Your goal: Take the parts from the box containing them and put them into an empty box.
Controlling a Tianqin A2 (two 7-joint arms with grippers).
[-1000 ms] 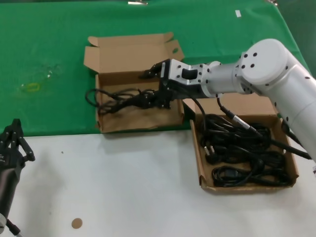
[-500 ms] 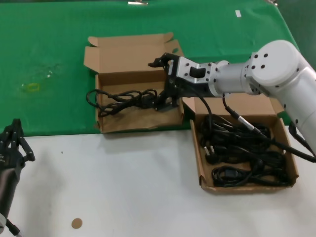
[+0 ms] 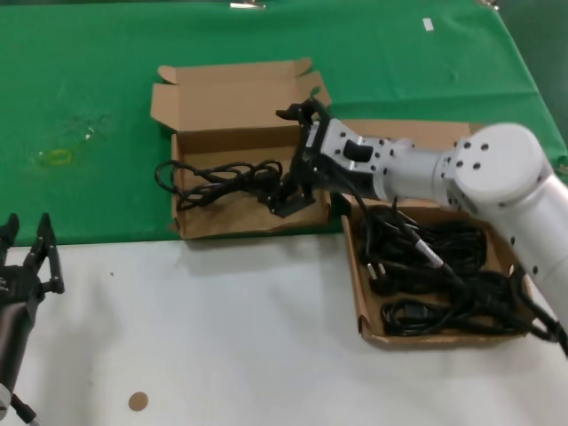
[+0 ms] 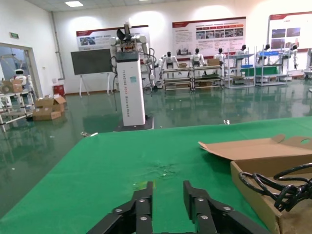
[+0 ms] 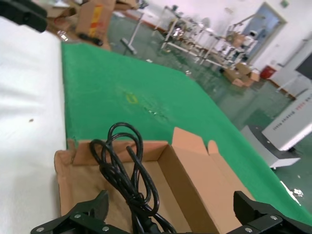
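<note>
You see the right gripper (image 3: 297, 160) wide open and empty above the power cord (image 3: 217, 180) lying in the left box (image 3: 191, 222); remaining cords (image 3: 435, 266) wait lower right, nearer this arm

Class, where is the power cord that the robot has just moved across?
In the head view the cord lies in the left box on the green cloth, one loop spilling over the box's left wall, with the open right gripper above its right end.

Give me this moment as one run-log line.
right gripper: open, above left box | power cord: lying in it | right box: holds cords | left gripper: open, idle
</note>
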